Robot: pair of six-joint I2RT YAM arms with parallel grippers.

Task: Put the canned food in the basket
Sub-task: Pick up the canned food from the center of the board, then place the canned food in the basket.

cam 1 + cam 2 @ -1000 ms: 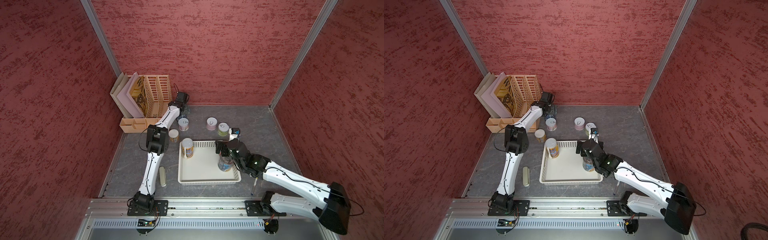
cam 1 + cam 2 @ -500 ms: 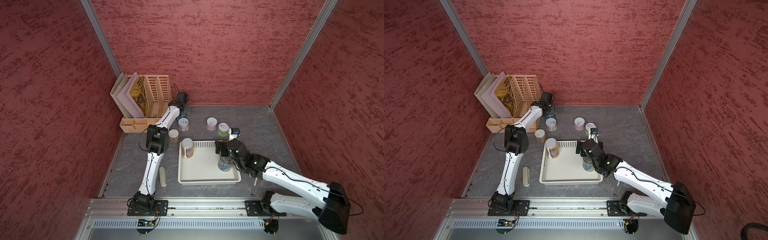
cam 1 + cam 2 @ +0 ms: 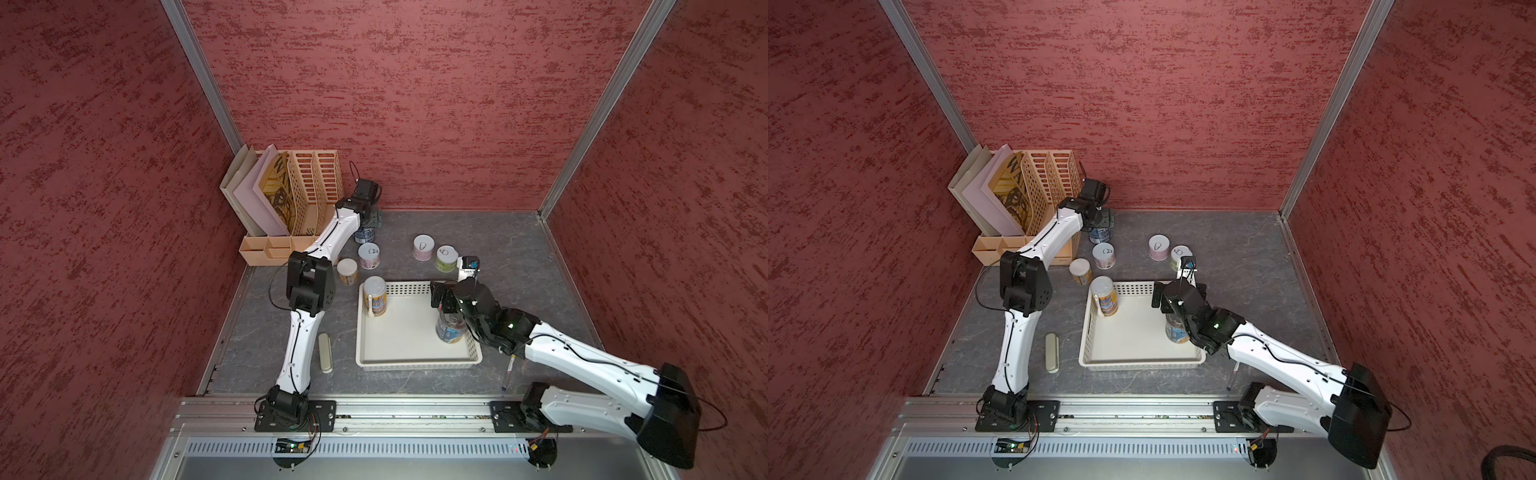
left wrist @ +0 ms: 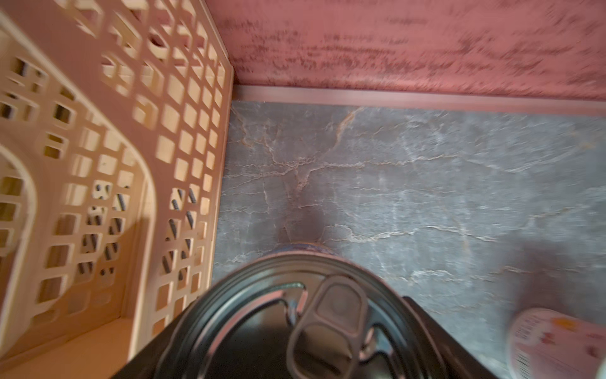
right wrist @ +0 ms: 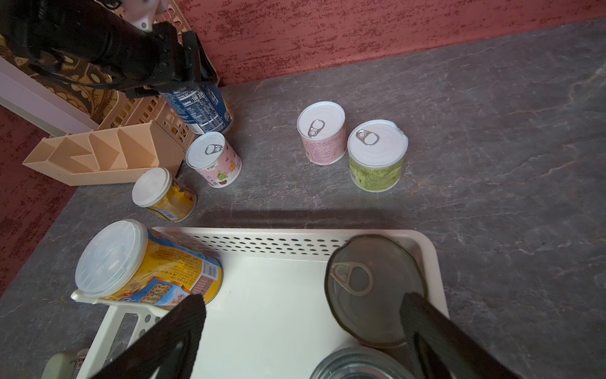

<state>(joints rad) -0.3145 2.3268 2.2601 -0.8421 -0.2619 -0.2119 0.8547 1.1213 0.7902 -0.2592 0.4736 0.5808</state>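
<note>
Left gripper [image 5: 177,80] seemingly clamps blue can [image 5: 201,108]; only left wrist shows pull-tab [image 4: 328,325].

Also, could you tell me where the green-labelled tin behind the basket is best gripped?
Across its curved side wall, from above: the green-labelled tin stands upright and short, tab lid up. Set the jaws on the sides not facing the pink tin close beside it.

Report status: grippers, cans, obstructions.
Left gripper shut on blue can beside file organizer. Right gripper open over basket. Nearest pink tin, small yellow tin stand between blue can and basket.
</note>
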